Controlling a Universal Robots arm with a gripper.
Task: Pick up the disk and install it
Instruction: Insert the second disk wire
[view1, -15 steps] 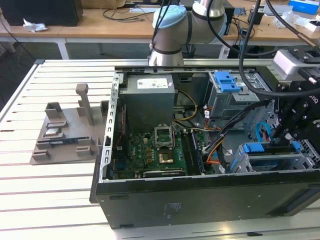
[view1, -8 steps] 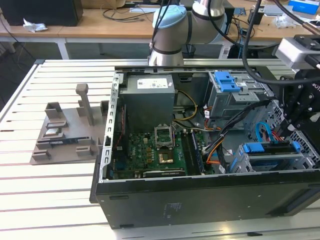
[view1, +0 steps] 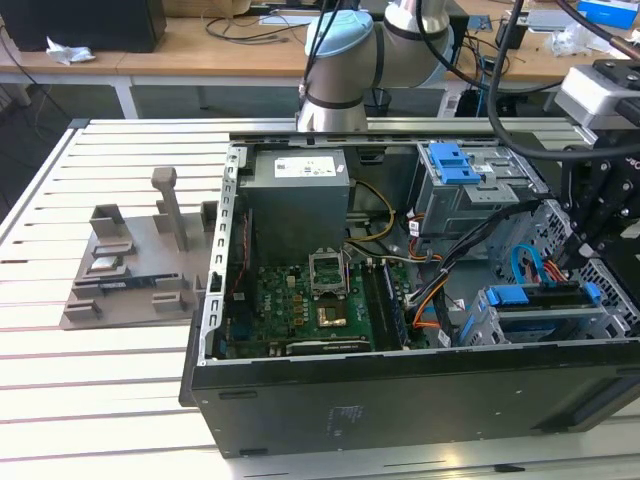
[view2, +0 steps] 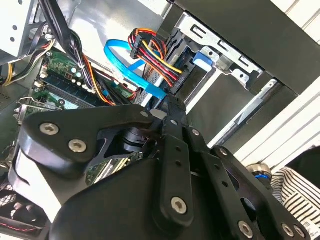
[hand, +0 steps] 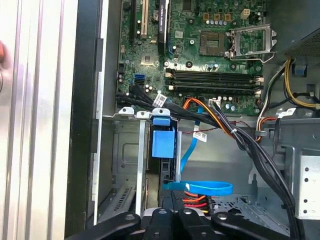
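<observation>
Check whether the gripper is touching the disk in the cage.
Cannot tell. In the first wrist view the gripper reaches close to the blue carrier end of the disk, but the gripper's own body hides where they would meet.

Claw (hand: 170, 217) hangs right over the drive cage (hand: 131, 165), just past a blue latch (hand: 163, 142); flat blue cable (hand: 200, 187) loops beside it, green motherboard (hand: 200, 45) beyond.

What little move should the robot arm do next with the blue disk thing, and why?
Probably a gentle push that slides the disk deeper into the metal drive cage. In the first wrist view the disk's blue carrier end already sits in the cage slot, with the gripper close behind it. Whether it is fully seated can't be told.
</observation>
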